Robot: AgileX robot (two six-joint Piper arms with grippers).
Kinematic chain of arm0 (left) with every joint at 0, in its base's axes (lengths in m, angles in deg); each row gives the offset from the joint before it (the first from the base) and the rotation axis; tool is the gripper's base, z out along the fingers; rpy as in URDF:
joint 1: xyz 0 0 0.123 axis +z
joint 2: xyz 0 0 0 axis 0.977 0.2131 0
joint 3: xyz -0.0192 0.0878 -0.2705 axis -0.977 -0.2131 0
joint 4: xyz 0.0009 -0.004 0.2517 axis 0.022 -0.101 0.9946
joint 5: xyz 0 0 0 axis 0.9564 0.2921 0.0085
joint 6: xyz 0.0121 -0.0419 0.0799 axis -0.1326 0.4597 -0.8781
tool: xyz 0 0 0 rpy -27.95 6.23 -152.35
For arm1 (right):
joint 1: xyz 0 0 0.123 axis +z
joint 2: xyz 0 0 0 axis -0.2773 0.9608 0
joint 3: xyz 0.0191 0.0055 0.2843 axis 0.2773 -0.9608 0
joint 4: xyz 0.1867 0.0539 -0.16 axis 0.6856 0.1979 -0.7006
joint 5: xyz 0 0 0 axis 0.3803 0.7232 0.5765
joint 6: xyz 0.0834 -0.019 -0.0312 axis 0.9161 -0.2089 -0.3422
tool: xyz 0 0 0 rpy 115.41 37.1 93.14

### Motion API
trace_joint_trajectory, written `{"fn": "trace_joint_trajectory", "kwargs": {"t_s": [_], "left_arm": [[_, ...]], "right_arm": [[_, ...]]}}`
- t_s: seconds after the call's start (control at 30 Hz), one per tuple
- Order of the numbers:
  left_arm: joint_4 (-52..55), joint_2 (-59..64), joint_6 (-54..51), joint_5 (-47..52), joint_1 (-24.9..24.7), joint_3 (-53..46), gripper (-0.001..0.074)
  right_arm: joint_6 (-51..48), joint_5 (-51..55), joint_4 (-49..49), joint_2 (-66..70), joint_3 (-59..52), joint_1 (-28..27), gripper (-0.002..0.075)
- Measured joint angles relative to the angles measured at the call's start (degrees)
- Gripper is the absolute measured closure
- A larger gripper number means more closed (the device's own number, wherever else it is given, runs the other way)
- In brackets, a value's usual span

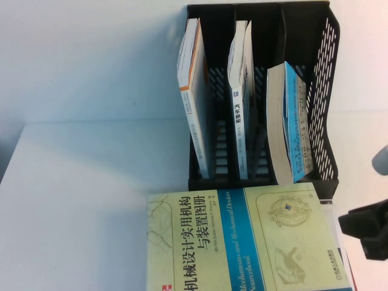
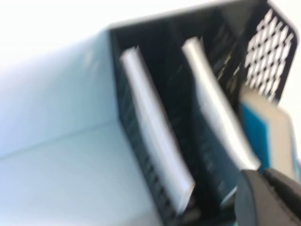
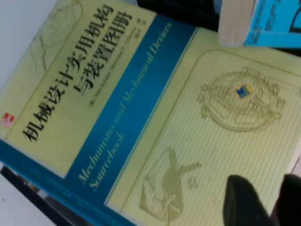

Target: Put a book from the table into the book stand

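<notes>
The book [image 1: 293, 130], a blue-and-grey paperback, was already seen standing in the compartment of the book stand [image 1: 324, 91] nearest the right gripper [image 1: 367, 227], leaning with its page block toward the middle divider. The right gripper was held low beside the stand, well apart from the book and over the edge of the yellow-green book [image 1: 242, 239] lying flat on the table [image 1: 79, 194]; nothing was gripped, and it was slightly open, though whether it was moving could not be told. The left gripper [image 2: 268, 200] was only partly caught in its own wrist view, close to the stand's front, shut and empty. The paperback was judged light, flexible and smooth-covered, best pinched across spine and cover near an upper corner.
</notes>
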Motion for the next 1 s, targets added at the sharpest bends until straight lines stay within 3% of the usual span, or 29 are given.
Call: {"fn": "trace_joint_trajectory", "kwargs": {"t_s": [0.1,0.17,0.37,0.6,0.7,0.8,1.0], "left_arm": [[1.94,-5.35,0.7,0.0,0.0,-9.91,0.0736],[2.37,-9.38,1.71,-0.39,0.0,-18.61,0.0736],[2.5,-23.4,8.09,-10.28,0.0,-45.9,0.0736],[2.9,-41.49,15.49,-19.12,0.0,-68.14,0.0737],[3.79,-47.71,16.92,-20.9,0.0,-73.31,0.0737],[4.81,-53.53,17.35,-22.16,0.0,-76.81,0.0737],[6.0,-60.83,17.43,-22.13,0.0,-79.24,0.0737]], "right_arm": [[-1.48,-1.55,3.38,1.05,1.92,0.0,0.0463],[-1.88,-2.04,4.5,2.19,4.13,0.0,0.0402],[0.08,-1.2,2.78,8.51,13.78,2.96,0.0362],[28.82,5.62,-26.85,17.46,24.15,13.67,0.0357],[43.8,5.95,-38.32,20.19,26.36,17.88,0.0344],[54.64,3.33,-42.98,22.19,26.74,21.4,0.0316],[70.51,5.54,-57.33,28.66,31.13,27.37,0.0301]]}}
